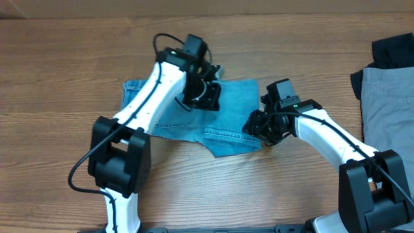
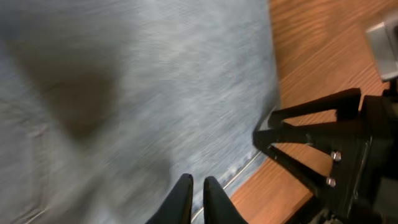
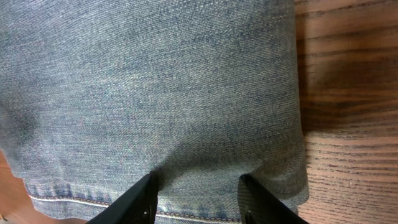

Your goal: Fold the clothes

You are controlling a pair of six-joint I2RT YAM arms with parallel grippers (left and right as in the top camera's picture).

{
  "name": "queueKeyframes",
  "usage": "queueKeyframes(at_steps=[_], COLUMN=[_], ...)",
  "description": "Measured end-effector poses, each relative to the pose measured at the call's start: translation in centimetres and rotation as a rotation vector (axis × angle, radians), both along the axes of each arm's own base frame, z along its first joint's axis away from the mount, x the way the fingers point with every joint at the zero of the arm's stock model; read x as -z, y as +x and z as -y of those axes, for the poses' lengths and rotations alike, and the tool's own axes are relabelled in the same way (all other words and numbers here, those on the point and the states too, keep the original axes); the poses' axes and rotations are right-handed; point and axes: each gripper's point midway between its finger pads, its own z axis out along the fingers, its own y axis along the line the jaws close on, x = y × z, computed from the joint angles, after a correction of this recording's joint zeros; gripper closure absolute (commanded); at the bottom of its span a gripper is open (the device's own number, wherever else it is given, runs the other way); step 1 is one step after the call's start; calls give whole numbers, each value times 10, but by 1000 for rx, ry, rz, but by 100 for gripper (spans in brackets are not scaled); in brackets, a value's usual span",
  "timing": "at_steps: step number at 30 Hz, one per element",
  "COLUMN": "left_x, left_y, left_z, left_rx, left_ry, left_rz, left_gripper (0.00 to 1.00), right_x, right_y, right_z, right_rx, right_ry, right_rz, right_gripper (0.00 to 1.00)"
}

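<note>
The light blue denim jeans [image 1: 226, 120] lie folded on the middle of the table. My left gripper [image 1: 204, 97] hovers over their upper middle. In the left wrist view its fingers [image 2: 183, 193] stand almost together above the denim [image 2: 137, 93], and nothing shows between them. My right gripper [image 1: 259, 126] is at the jeans' right edge. In the right wrist view its fingers [image 3: 146, 193] stand wide apart, pressed into a thick fold of denim [image 3: 186, 93] near the stitched hem [image 3: 199, 208].
Grey trousers [image 1: 388, 103] lie at the far right edge, with a black garment [image 1: 391, 52] behind them. Bare wooden table [image 1: 65, 77] surrounds the jeans. In the left wrist view the right arm's black gripper [image 2: 264, 134] touches the jeans' edge.
</note>
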Motion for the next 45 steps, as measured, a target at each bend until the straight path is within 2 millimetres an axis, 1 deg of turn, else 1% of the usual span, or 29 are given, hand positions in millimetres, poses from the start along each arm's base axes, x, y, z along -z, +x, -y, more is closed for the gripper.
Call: queueKeyframes(at_steps=[3,7,10,12,13,16,17,18,21,23,25,26,27,28,29,31,32,33,35,36,37,39,42,45], left_x=[13,35,57,69,77,84,86,87,84,77,69,64,57,50,39,19,7,-4,-23,-29,-33,-34,-33,-34], left_y=[-12,-20,-25,-31,-35,-38,-38,-38,-42,-46,-43,-41,-37,-32,-26,-16,-10,-5,3,7,10,16,29,41], left_z=[7,3,-6,-14,-22,-30,-31,-32,-38,-44,-47,-49,-50,-51,-53,-60,-65,-72,-91,-102,-116,-145,-195,-233], left_rx=[13,1,-10,-25,-43,-60,-62,-63,-73,-79,-88,-92,-98,-106,-110,-129,-144,-163,-212,-239,-271,-339,-441,-496], left_ry=[17,58,102,142,185,229,237,241,274,304,318,325,325,322,321,328,334,343,363,371,380,400,405,386], left_rz=[-26,-82,-133,-167,-187,-192,-190,-190,-212,-241,-244,-244,-235,-215,-183,-113,-71,-31,20,31,32,17,6,31], left_gripper=[91,92,91,89,89,89,92,96,96,95,87,79,37,5,0,0,0,0,0,0,0,0,0,0], right_x=[0,0,1,1,1,1,1,1,1,1,0,0,0,0,0,0,1,1,1,1,1,0,0,-1], right_y=[0,-1,-1,-1,-1,-1,-1,-1,-1,-1,0,0,0,0,0,0,-1,-2,-2,-2,-1,-1,0,1], right_z=[0,0,0,0,0,0,0,0,0,0,0,0,0,0,0,0,0,0,0,-1,-2,-4,-5,-6], right_rx=[0,0,0,0,0,0,0,0,0,0,-1,2,-1,-1,-1,0,-1,-1,5,-3,-4,-16,-14,-16], right_ry=[-1,-2,-2,-2,-2,-2,-2,-2,-2,-2,-1,-1,0,1,0,0,-2,-3,-1,-1,0,0,2,8], right_rz=[-2,-6,-6,-7,-7,-7,-7,-7,-6,-5,-1,-1,1,2,0,-2,-6,-8,-11,-6,-3,5,9,13], right_gripper=[55,55,55,55,55,55,55,55,55,48,43,38,37,37,38,37,34,27,9,3,0,0,0,0])
